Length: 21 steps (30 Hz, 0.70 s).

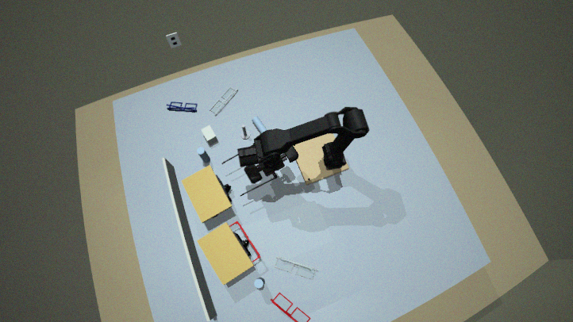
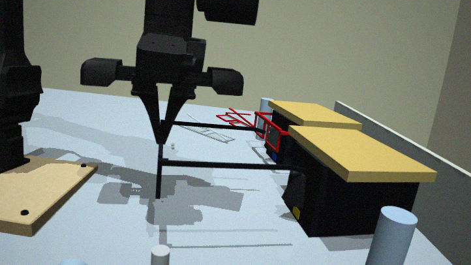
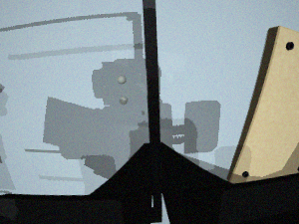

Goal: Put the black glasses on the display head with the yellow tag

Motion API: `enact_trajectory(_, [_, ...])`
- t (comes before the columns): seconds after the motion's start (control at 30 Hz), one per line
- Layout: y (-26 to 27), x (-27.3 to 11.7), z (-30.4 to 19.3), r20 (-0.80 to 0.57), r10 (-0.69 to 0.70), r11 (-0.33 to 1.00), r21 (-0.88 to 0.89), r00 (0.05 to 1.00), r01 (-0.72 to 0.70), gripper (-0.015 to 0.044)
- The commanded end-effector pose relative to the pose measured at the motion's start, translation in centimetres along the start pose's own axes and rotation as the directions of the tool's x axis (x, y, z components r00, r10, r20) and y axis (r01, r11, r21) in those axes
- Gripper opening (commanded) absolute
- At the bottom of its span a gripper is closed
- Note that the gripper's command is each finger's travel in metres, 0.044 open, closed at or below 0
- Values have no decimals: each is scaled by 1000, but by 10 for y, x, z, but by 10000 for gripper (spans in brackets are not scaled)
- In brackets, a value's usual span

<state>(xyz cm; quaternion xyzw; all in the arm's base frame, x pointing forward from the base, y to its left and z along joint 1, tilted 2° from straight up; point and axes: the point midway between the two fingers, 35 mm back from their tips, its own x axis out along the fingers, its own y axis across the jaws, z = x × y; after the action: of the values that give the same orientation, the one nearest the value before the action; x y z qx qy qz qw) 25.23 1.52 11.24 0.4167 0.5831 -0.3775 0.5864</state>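
Observation:
My gripper (image 2: 160,140) (image 3: 152,150) is shut on the black glasses (image 1: 258,186) (image 2: 222,164) (image 3: 150,74) at their front and holds them above the table. Both temples reach out toward the heads, roughly level in the exterior view. The display head with the yellow tag (image 2: 295,213) is a black block with a yellow top (image 1: 207,193) (image 2: 364,154). In the top view the temple tips are just short of its face, and the glasses are off it. The other head (image 1: 226,253) (image 2: 274,156) has a blue tag and wears red glasses (image 1: 249,242) (image 2: 273,136). The wrist view shows no head clearly.
A long upright panel (image 1: 182,225) stands behind the heads. Light blue cylinders (image 1: 203,155) (image 1: 259,283) stand beside them. A white block (image 1: 209,134), a small post (image 1: 244,132), blue glasses (image 1: 182,107), clear glasses (image 1: 292,266) and red glasses (image 1: 289,313) are around.

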Motion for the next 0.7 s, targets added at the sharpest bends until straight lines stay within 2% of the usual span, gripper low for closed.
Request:
enact_trajectory(0.0, [-1,6,1,1,-11,1000,5,1000,11,0])
enact_trajectory(0.67, [-1,15,2,1,-11,1000,5,1000,11,0])
